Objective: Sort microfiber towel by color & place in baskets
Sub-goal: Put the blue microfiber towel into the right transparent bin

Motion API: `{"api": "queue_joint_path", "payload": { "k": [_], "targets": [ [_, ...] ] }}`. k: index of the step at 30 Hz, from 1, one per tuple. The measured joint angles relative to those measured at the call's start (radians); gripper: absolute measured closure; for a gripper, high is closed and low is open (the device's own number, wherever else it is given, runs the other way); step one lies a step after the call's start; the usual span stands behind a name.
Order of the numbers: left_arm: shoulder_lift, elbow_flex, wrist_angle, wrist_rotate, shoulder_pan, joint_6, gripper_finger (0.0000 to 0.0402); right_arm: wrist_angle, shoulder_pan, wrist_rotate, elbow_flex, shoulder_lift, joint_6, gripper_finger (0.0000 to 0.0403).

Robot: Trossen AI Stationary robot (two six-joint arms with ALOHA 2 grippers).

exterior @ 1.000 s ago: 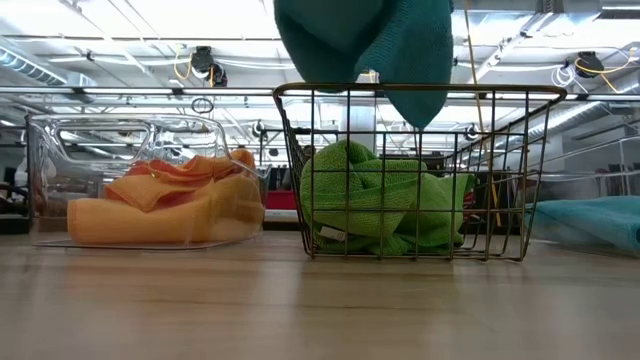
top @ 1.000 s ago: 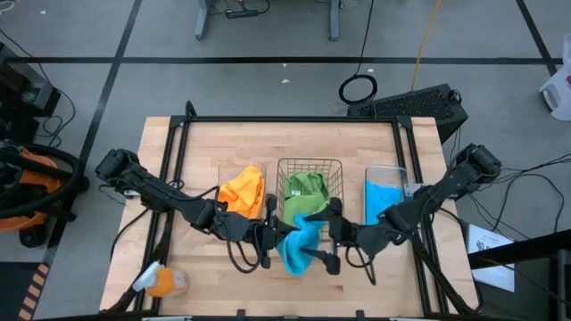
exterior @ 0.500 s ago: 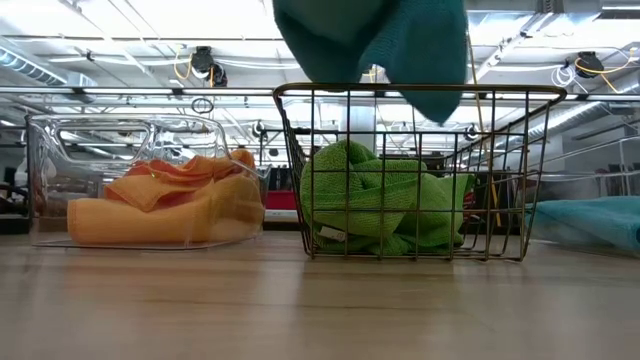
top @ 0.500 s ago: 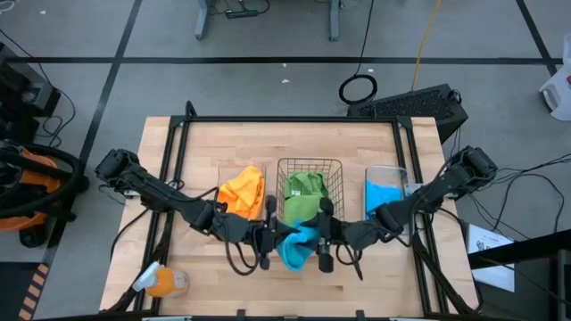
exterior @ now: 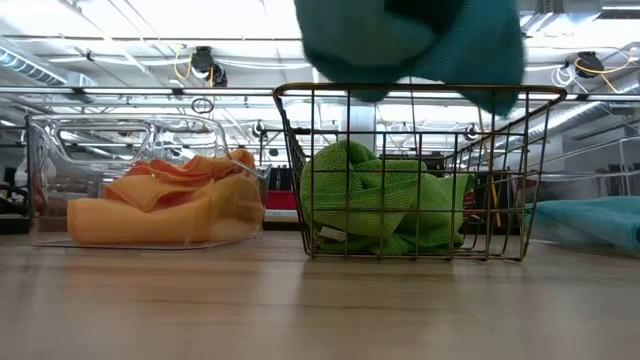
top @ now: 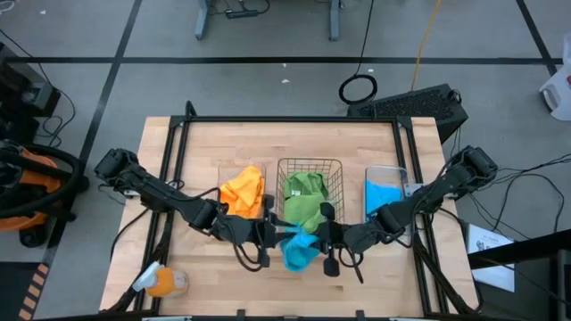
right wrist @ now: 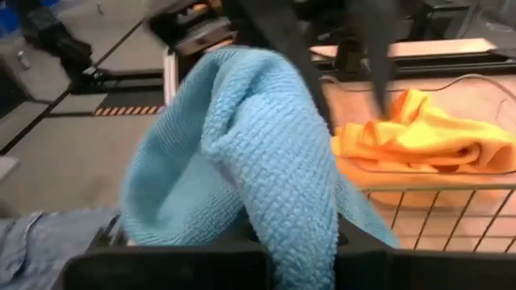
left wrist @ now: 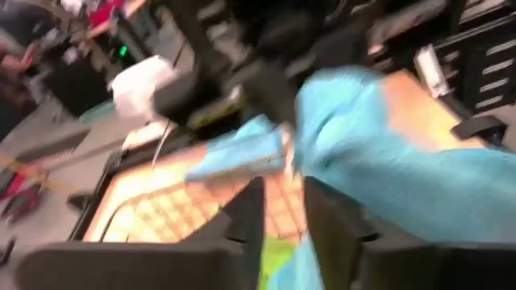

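Three baskets stand in a row across the middle of the worktop (top: pixel 357 143). The clear plastic basket (top: pixel 242 189) on the left arm's side holds orange-yellow towels (exterior: pixel 160 195), bunched and folded against its walls. The dark wire basket (top: pixel 309 185) in the centre holds bright green towels (exterior: pixel 385 205) piled in a heap. The second clear basket (top: pixel 389 194), on the right arm's side, holds a sky blue towel (top: pixel 382 201) lying flat.

Another sky blue towel, the hanging blue towel (top: pixel 300 249), is off the worktop, held in the air just in front of the wire basket, between the two arms. The right claw (top: pixel 325 244) is clamped tight on one edge of it; in the right wrist view the cloth drapes over the dark fingers. The left claw (top: pixel 268 239) sits at the cloth's other side with its fingers (left wrist: pixel 242 217) parted a little, a narrow gap between them, and the cloth lies right against them; whether they grip it I cannot tell.

A second ago the right claw stood wide apart beside the cloth and the left claw alone pinched it shut. Since then the right claw has closed on the towel, the left has loosened slightly, and in the low view the hanging cloth has shifted towards the right arm's side and bunched higher.
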State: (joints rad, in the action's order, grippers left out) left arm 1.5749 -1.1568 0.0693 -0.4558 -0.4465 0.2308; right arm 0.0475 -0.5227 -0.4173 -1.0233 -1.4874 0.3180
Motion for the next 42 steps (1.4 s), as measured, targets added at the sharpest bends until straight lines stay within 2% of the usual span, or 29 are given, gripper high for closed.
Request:
{"api": "queue_joint_path", "payload": {
  "k": [4,7,9,14,18,23,26,34,42],
  "targets": [
    [0.0,-0.001,-0.088,-0.096,-0.007,-0.076,0.0232,-0.105,-0.015,-0.017,-0.021,0.046,0.033,0.0396],
    [-0.001,-0.001,-0.128,-0.19,-0.013,-0.134,0.0181,-0.298,-0.035,-0.101,-0.06,0.088,0.097,0.0395],
    [-0.001,0.0,-0.161,-0.209,-0.014,-0.167,0.0159,-0.452,-0.054,-0.163,-0.103,0.112,0.161,0.0395],
    [-0.001,0.0,-0.193,-0.212,-0.016,-0.199,0.0144,-0.923,-0.089,-0.279,-0.21,0.158,0.418,0.0395],
    [-0.001,0.0,-0.194,-0.212,-0.022,-0.2,0.0144,-1.27,-0.096,-0.286,-0.275,0.168,0.643,0.0395],
    [-0.001,0.0,-0.194,-0.212,-0.023,-0.2,0.0144,-1.622,-0.092,-0.285,-0.267,0.167,0.934,0.0395],
    [-0.001,0.0,-0.198,-0.212,-0.027,-0.2,0.0144,-1.598,-0.088,-0.293,-0.199,0.193,0.949,0.0395],
    [-0.001,0.0,-0.22,-0.211,-0.032,-0.209,0.0144,-1.62,-0.08,-0.28,-0.009,0.207,1.18,0.0391],
    [-0.001,0.0,-0.223,-0.21,-0.032,-0.219,0.0144,-1.617,-0.073,-0.207,0.11,0.207,1.347,0.039]
  ]
}}
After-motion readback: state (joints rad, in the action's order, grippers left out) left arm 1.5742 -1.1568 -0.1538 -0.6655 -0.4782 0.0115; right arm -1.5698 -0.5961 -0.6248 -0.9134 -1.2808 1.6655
